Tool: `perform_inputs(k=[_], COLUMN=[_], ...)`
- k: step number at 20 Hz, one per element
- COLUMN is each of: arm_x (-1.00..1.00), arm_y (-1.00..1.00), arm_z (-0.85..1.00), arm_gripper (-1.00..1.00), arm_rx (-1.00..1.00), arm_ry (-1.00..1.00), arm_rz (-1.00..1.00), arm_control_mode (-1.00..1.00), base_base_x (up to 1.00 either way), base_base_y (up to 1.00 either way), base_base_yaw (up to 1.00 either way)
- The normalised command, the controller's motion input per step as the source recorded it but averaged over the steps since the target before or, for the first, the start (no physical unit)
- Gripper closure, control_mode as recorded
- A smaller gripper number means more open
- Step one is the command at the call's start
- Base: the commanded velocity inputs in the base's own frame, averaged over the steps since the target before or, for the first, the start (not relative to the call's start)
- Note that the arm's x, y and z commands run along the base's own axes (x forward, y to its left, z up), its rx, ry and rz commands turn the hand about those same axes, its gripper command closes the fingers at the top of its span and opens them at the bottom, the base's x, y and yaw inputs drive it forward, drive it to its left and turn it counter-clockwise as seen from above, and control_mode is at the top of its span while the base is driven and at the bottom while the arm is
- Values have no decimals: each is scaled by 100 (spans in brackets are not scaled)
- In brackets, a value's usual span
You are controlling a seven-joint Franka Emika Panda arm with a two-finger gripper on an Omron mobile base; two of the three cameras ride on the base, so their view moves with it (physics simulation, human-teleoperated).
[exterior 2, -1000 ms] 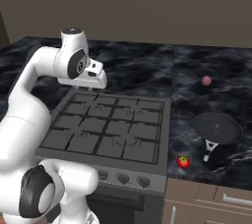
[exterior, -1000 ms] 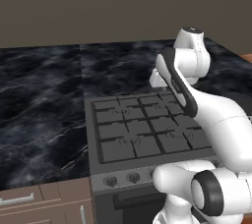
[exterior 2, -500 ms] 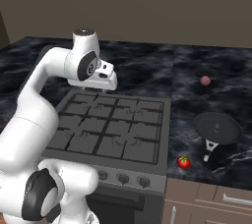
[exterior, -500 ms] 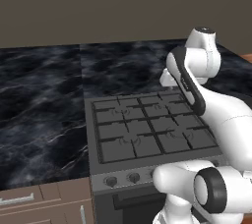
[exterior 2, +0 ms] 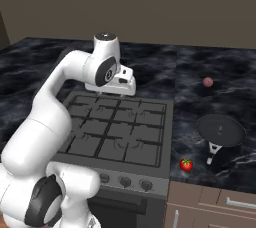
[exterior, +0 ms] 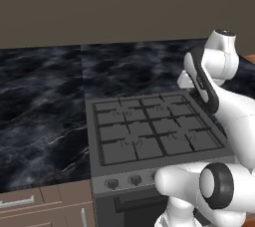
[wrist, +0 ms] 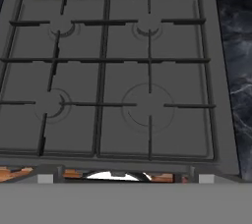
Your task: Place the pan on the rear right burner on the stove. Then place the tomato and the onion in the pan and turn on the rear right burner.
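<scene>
The pan (exterior 2: 220,131) sits on the dark marble counter to the right of the stove (exterior 2: 120,128), its thin handle pointing toward the front edge. Near that edge, between pan and stove, lies the bright red tomato (exterior 2: 186,164). The pinkish onion (exterior 2: 208,82) rests farther back on the same counter. My gripper (exterior 2: 121,91) hangs over the front middle of the stove, well left of all three. Looking down, the hand view takes in the whole grate (wrist: 108,70), with the rear right burner (wrist: 147,27) bare. My gripper (wrist: 126,179) is open, its tips far apart, nothing between them.
A row of round knobs (exterior 2: 125,182) runs along the stove front. Dark marble counter (exterior: 40,111) stretches left of the stove, and a brown wall (exterior: 124,7) stands behind. Drawer fronts (exterior 2: 220,207) are below the right counter.
The hand has swung rightward high above the front half of the stove. Pan, tomato and onion lie where they were.
</scene>
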Motion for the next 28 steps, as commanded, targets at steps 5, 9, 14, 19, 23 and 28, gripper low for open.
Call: perform_inputs(k=[5, 9, 14, 19, 23, 28], arm_x=[0, 0, 6, 9, 6, 13], arm_y=[-48, -51, -53, -55, -52, -50], arm_z=[-13, -15, -12, -9, -11, -9], arm_gripper=[-100, -100, -100, -100, -100, -100], arm_rx=[0, 0, 0, 2, 3, 3], arm_ry=[0, 0, 1, 3, 4, 7], arm_rz=[0, 0, 0, 0, 0, 0], arm_control_mode=[-100, -100, -100, -100, -100, -100], base_base_x=[0, 0, 0, 0, 0, 0], base_base_y=[0, 0, 0, 0, 0, 0], base_base_yaw=[0, 0, 0, 0, 0, 0])
